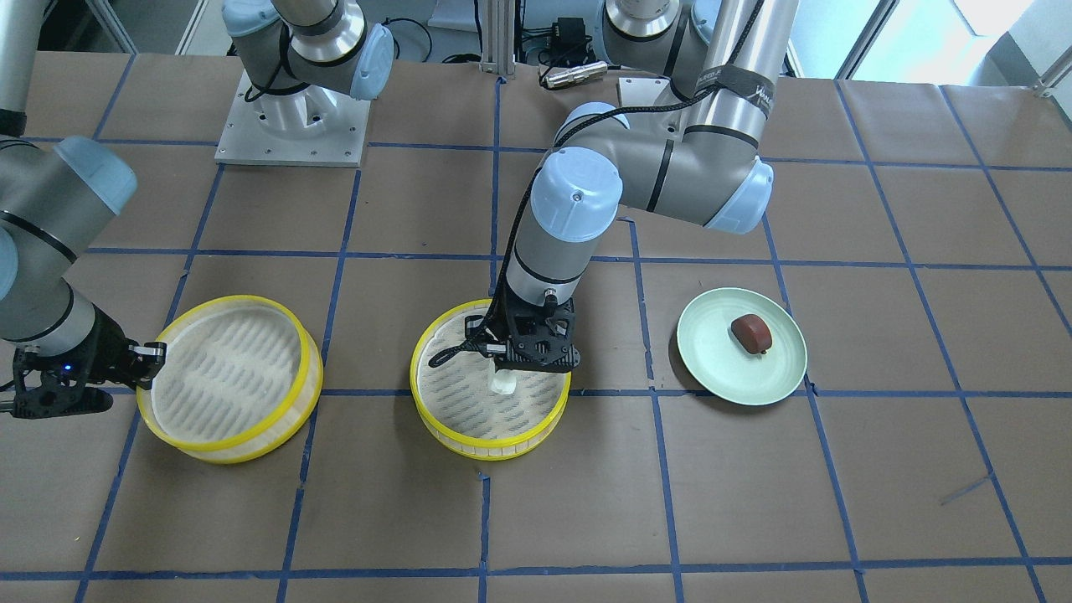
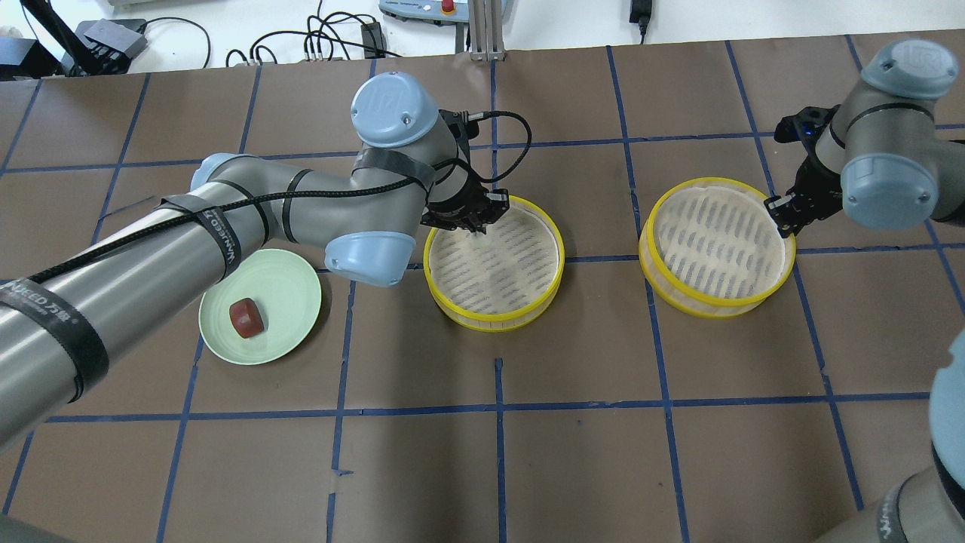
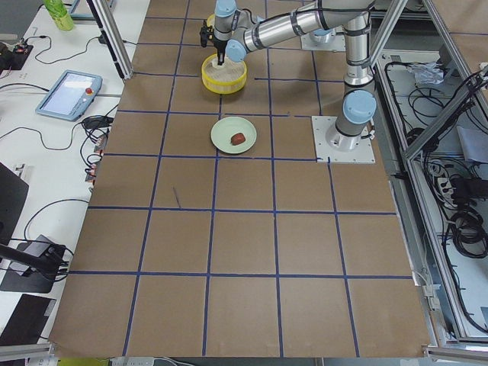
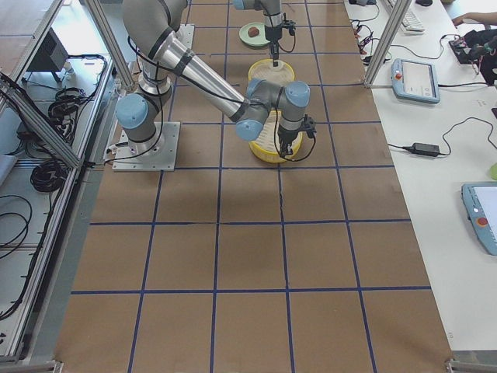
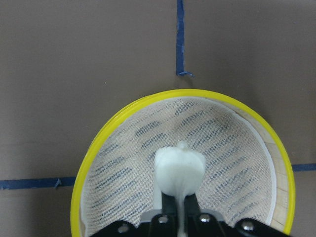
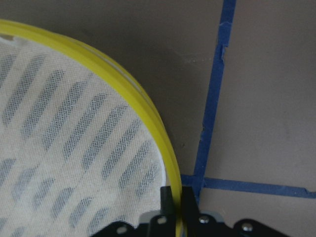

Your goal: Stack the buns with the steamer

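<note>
Brown taped table (image 2: 573,452): at left, the dark bun (image 2: 246,317) lies on the plate (image 2: 290,286). At centre, the left gripper (image 5: 178,205) clamps the white bun (image 5: 178,168) directly above the middle basket (image 2: 513,275); at right, the right gripper (image 2: 780,213) pinches the rim of the right basket (image 2: 716,249).

Barely anything legible: white lettering, roughly "WANJEED" plus a couple of characters, on the black straps (image 2: 45,305) wrapped round the left arm (image 2: 136,279).

Creamy white bun (image 1: 502,383) low over centre basket (image 1: 416,381) liner; reddish-brown bun (image 1: 751,332) frame right; second basket (image 1: 234,450) frame left, tilted.
</note>
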Controlling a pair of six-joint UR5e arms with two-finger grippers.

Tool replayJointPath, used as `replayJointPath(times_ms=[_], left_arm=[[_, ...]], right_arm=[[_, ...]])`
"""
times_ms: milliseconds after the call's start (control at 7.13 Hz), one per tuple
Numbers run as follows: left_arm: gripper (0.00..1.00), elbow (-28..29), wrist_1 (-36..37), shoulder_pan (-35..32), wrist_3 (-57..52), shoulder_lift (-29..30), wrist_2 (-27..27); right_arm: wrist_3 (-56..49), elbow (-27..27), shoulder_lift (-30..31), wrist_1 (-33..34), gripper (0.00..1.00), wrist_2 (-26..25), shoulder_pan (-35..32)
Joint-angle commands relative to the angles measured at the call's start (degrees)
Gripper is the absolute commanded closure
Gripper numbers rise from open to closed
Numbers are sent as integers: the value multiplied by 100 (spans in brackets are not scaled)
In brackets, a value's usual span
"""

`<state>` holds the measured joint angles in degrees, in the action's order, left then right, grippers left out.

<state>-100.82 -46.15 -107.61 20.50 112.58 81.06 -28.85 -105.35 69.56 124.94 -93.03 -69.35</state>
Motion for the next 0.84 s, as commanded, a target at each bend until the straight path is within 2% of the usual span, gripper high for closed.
replayJointPath(times_ms=[0,140,280,701], left_arm=[[31,-8,10,-24,42,36,15],[0,-8,10,-24,94,36,16],[0,-17,1,-24,190,18,7],[0,-8,1,-24,235,18,-2]], right_arm=[[-7,93,153,-74,95,-13,18],[-7,207,363,-284,97,83,44],[-24,304,513,-625,98,266,62],[-24,752,752,-1392,98,303,229]])
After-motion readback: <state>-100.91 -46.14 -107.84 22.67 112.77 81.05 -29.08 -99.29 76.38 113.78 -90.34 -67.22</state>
